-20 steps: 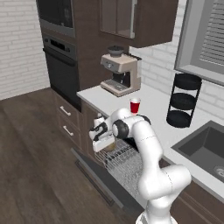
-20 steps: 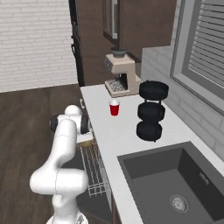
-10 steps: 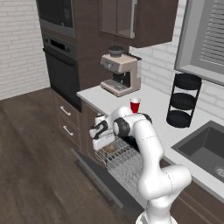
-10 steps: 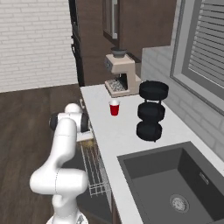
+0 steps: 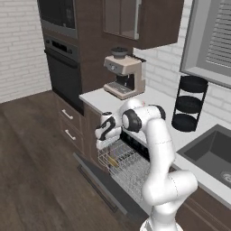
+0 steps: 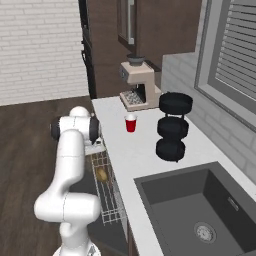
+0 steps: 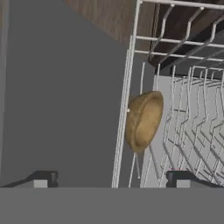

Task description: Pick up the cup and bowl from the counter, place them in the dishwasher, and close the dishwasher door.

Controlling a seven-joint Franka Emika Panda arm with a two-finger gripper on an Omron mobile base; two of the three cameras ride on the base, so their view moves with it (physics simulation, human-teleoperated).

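Observation:
The tan-brown bowl (image 7: 143, 119) stands on its edge in the white wire rack (image 7: 192, 131), against the rack's side wall. It also shows as a small tan spot (image 5: 113, 161) (image 6: 102, 174) near the rack's front. My gripper (image 7: 111, 179) hangs just above it, open, with nothing between the fingertips (image 7: 43, 178). It points down over the rack (image 5: 128, 169) of the dishwasher from the counter's edge (image 5: 103, 144). The dishwasher door (image 5: 92, 178) lies folded down and open. The red cup (image 6: 130, 123) stands upright on the counter (image 6: 125, 155), in front of the coffee machine.
A coffee machine (image 5: 124, 76) stands at the counter's far end. A black three-tier stand (image 6: 172, 131) is by the wall, and a dark sink (image 6: 200, 210) lies nearer the base. The black wall oven (image 5: 63, 63) and brown drawers (image 5: 67, 122) sit left of the dishwasher.
The jaws have spread wide apart and the bowl now rests free in the rack. The arm has lifted the gripper up off the bowl.

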